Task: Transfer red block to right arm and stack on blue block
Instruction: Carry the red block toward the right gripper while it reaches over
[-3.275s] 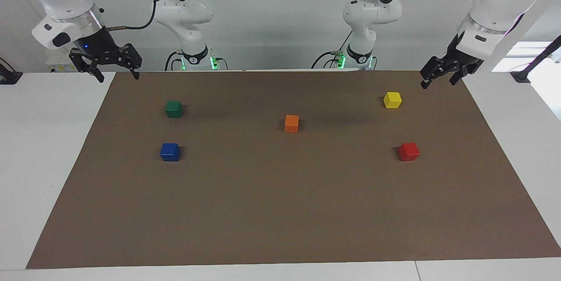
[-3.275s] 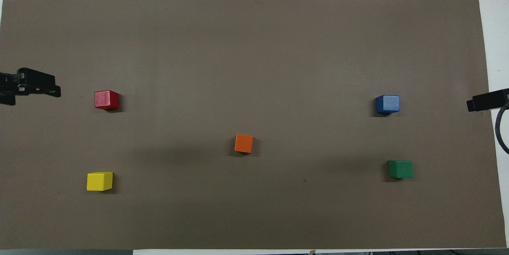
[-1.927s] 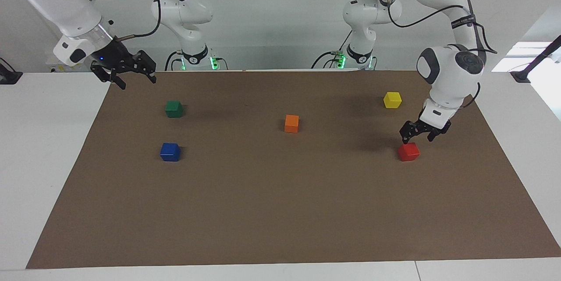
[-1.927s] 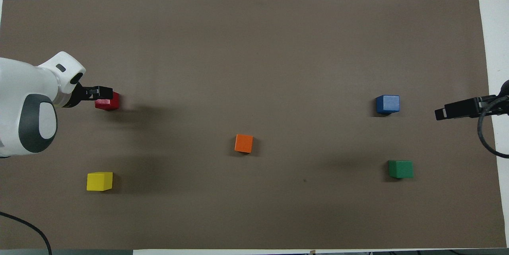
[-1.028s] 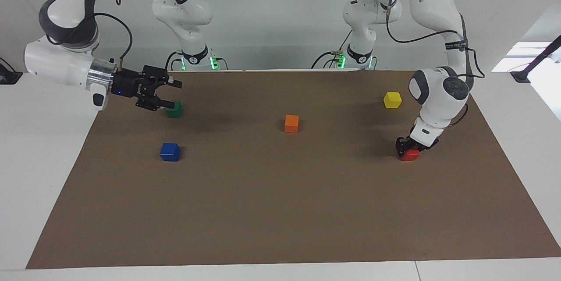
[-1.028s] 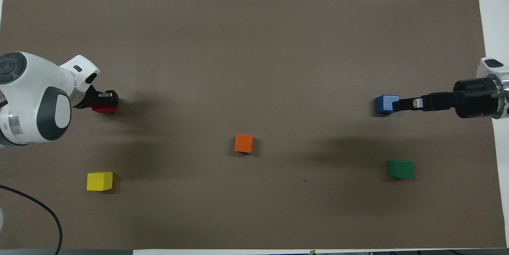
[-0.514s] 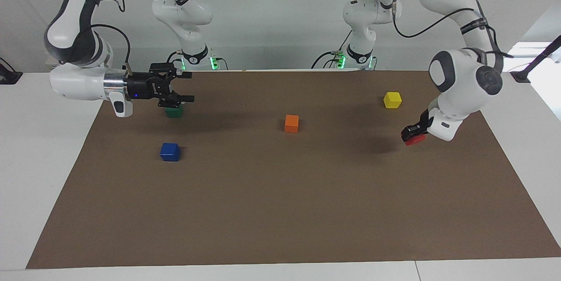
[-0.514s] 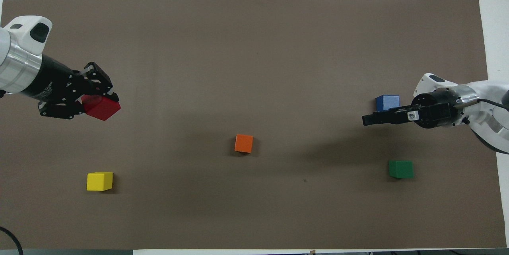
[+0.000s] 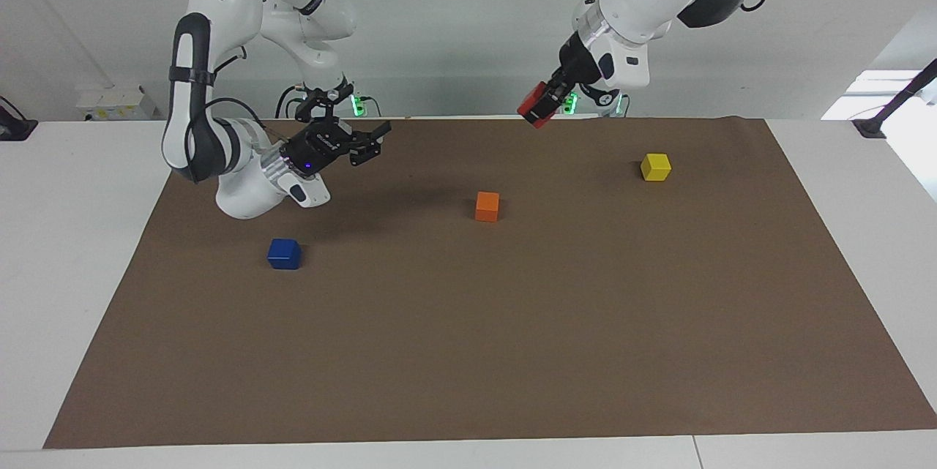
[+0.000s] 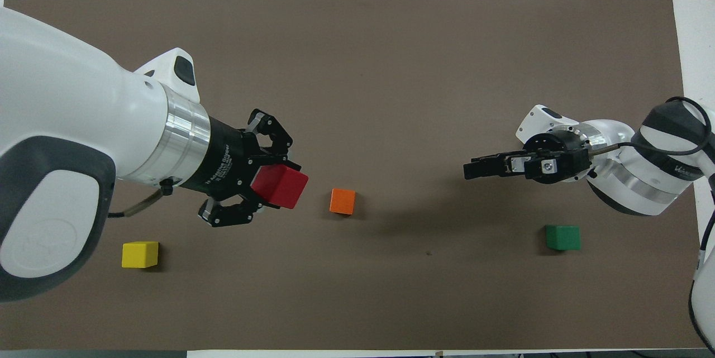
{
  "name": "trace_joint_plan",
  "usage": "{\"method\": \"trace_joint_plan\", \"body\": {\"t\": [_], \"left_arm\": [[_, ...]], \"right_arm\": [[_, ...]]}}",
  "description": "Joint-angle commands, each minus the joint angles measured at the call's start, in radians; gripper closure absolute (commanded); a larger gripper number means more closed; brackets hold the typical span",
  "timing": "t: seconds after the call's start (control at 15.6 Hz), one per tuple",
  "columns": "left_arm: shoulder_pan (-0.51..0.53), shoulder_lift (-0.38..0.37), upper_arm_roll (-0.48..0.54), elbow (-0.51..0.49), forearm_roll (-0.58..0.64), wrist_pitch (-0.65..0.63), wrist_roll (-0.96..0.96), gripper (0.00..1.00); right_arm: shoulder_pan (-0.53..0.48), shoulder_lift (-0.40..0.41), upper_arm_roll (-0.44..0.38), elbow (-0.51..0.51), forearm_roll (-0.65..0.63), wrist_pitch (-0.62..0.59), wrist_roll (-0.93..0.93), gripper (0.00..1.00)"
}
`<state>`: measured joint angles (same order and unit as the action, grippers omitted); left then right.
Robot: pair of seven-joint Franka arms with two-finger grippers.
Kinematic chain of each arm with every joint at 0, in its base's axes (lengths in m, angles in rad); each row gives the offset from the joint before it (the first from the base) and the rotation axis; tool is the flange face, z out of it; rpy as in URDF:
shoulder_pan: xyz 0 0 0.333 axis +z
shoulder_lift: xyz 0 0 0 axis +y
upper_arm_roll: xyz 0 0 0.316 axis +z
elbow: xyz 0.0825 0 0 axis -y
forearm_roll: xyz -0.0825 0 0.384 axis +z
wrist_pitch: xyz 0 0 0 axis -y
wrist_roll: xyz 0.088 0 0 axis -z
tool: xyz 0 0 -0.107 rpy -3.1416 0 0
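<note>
My left gripper (image 9: pixel 532 107) is shut on the red block (image 9: pixel 536 113) and holds it high in the air, over the mat between the orange and yellow cubes. In the overhead view the left gripper (image 10: pixel 277 191) and the red block (image 10: pixel 280 185) show large beside the orange cube. My right gripper (image 9: pixel 372 141), with its blue light, is open and empty in the air, pointing toward the left gripper. In the overhead view the right gripper (image 10: pixel 470 170) shows edge-on. The blue block (image 9: pixel 284 253) sits on the mat; the right arm hides it in the overhead view.
A brown mat (image 9: pixel 512 352) covers the table. An orange cube (image 9: pixel 487 205) sits mid-mat and a yellow cube (image 9: pixel 655 166) toward the left arm's end. A green cube (image 10: pixel 563 237) sits nearer to the robots than the blue block; the right arm hides it in the facing view.
My left gripper has lifted the red block high and carried it toward the table's middle. My right gripper has moved toward the middle and tilted up to face it.
</note>
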<state>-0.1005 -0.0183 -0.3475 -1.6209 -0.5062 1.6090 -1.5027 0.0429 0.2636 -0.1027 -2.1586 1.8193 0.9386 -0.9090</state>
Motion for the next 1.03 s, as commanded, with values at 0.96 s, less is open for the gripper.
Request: {"method": "trace_joint_plan", "body": {"t": [0.96], "left_arm": [[-0.232,-0.232,-0.001,-0.394,-0.176,0.646,-0.424,1.00]], "right_arm": [[0.287,0.215,0.000,0.066,0.308,-0.055,-0.393,0.00]]}}
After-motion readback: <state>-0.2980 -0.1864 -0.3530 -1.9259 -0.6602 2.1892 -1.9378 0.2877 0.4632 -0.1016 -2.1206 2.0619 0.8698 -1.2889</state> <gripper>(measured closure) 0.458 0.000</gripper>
